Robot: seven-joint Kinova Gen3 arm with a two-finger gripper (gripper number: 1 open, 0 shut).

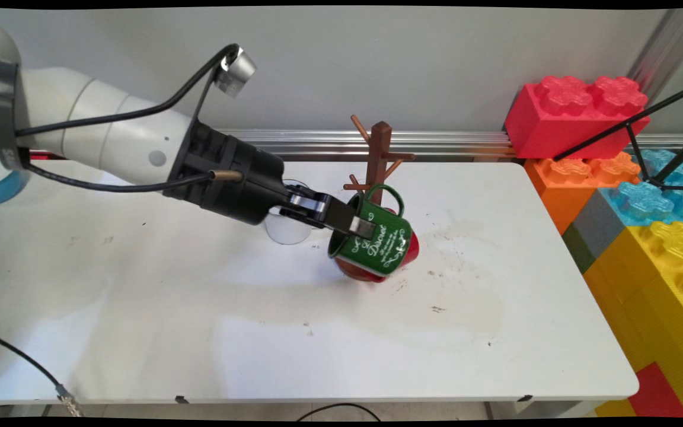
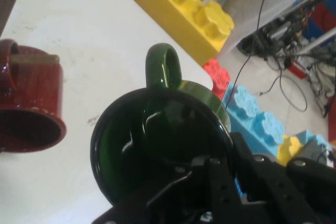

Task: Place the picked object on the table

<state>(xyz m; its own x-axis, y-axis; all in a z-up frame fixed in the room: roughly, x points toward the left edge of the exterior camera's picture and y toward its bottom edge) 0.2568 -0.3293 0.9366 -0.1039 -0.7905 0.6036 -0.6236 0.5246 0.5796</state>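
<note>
My gripper (image 1: pixel 358 226) is shut on the rim of a green mug (image 1: pixel 377 243) with white lettering, one finger inside and one outside. The mug is held tilted in the air, its mouth facing the arm and its handle (image 1: pixel 390 193) up near a lower peg of the brown wooden mug tree (image 1: pixel 380 155). In the hand view I look into the green mug (image 2: pixel 157 145), its handle (image 2: pixel 164 66) pointing up. A red mug (image 1: pixel 411 249) sits behind and under the green one at the tree's foot; the hand view shows the red mug (image 2: pixel 26 108) on its side at left.
A white cup (image 1: pixel 287 230) stands behind the gripper, partly hidden by it. Big toy bricks, red (image 1: pixel 573 115), orange (image 1: pixel 578 175), blue (image 1: pixel 656 196) and yellow (image 1: pixel 661 279), are stacked along the table's right side. A blue-rimmed bowl (image 1: pixel 0 184) sits at far left.
</note>
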